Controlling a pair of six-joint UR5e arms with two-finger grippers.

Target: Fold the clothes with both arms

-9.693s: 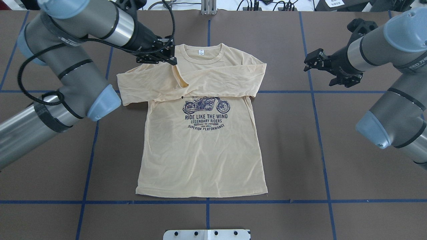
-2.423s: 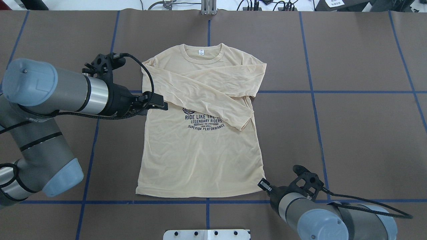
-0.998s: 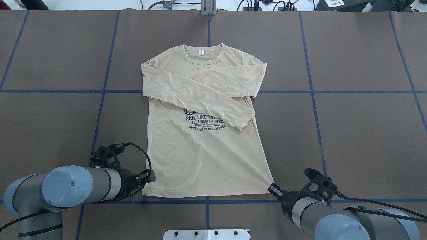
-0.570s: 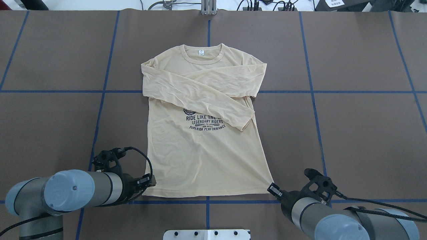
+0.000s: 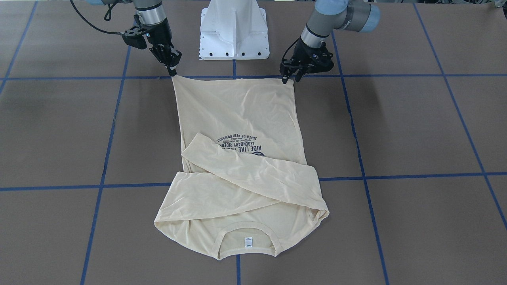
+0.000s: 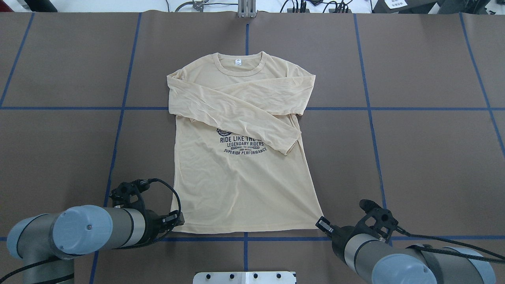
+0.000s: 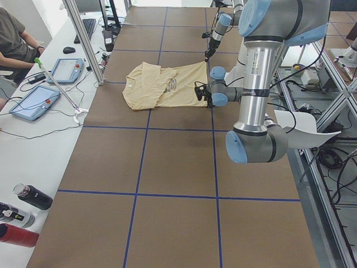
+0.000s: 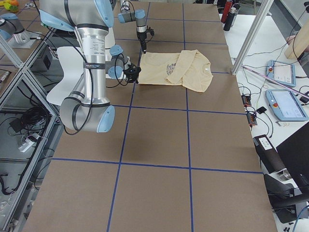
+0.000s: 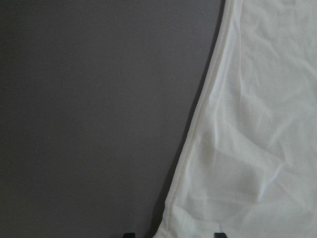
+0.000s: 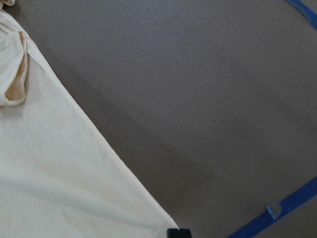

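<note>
The cream-yellow T-shirt [image 6: 240, 189] lies flat and face up on the brown table, collar away from the robot, with both sleeves crossed over its chest and part of the navy print covered. My left gripper [image 6: 180, 218] is at the hem's left corner. In the left wrist view its fingertips [image 9: 219, 234] stand apart with the shirt's edge [image 9: 198, 148] between them, so it is open. My right gripper [image 6: 321, 223] is shut on the hem's right corner, and the cloth [image 10: 59, 173] runs taut to it. In the front-facing view both grippers, the left [image 5: 289, 79] and the right [image 5: 172, 73], touch the hem [image 5: 237, 111].
The white pedestal base [image 5: 233, 27] stands just behind the hem, between the arms. Blue tape lines [image 6: 371, 114] grid the table. In the left side view a seated person [image 7: 14, 39], tablets [image 7: 33, 100] and bottles [image 7: 25, 204] are on the white bench beyond the far edge.
The left sleeve now lies folded across the chest. Both arms came down to the hem's corners. The right corner was tugged outward, and the left gripper edged in onto its corner.
</note>
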